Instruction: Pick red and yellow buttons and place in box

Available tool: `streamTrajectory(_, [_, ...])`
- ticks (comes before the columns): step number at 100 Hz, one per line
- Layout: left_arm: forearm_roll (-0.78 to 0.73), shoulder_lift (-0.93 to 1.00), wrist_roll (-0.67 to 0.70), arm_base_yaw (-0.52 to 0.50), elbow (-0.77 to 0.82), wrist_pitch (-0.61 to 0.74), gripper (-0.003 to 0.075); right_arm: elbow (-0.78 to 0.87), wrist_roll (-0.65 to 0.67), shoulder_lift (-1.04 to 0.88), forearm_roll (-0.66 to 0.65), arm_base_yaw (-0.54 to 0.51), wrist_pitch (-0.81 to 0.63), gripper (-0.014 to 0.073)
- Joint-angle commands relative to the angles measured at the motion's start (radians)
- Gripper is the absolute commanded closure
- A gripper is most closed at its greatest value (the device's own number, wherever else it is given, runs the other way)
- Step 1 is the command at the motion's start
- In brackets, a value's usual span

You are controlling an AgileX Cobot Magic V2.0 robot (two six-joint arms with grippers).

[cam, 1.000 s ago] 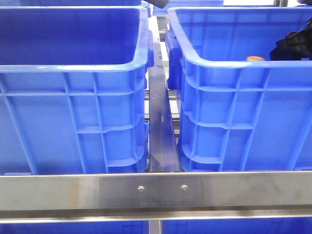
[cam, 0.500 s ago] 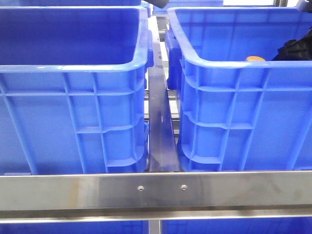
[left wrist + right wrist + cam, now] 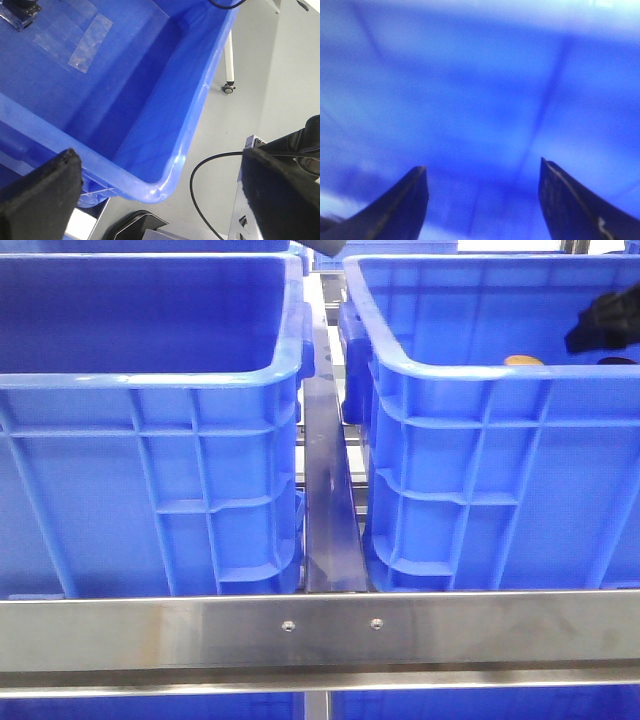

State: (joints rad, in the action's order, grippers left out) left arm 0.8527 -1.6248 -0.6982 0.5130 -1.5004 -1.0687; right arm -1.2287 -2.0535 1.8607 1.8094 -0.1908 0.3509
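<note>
While no writing reads anywhere:
Yellow button (image 3: 524, 361): in right box (image 3: 480, 470), 3 o'clock
Fingers: both pairs spread, empty

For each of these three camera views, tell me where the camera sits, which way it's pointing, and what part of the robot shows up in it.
Front view: low, facing forward past a steel rail at two blue crates; the right arm shows dark inside the right crate, near an orange-yellow button.
Left wrist view: on the left arm, looking down into the left crate and onto grey floor; both spread fingers show.
Right wrist view: on the right arm, close to blurred blue crate wall; both spread fingers show.
Shared: front and left wrist both show the left crate.
</note>
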Motion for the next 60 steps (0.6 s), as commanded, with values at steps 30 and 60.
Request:
streamTrajectory(30, [0.054,0.047,0.004,0.007,-0.027,0.058,0.0126,0.091,-0.006,-0.265,0.108,-0.007,0.050,0.0319])
streamTrajectory(60, [0.041,0.047,0.004,0.007,-0.027,0.083,0.0327,0.288,-0.005,-0.495,0.108,-0.007,0.047,0.0662])
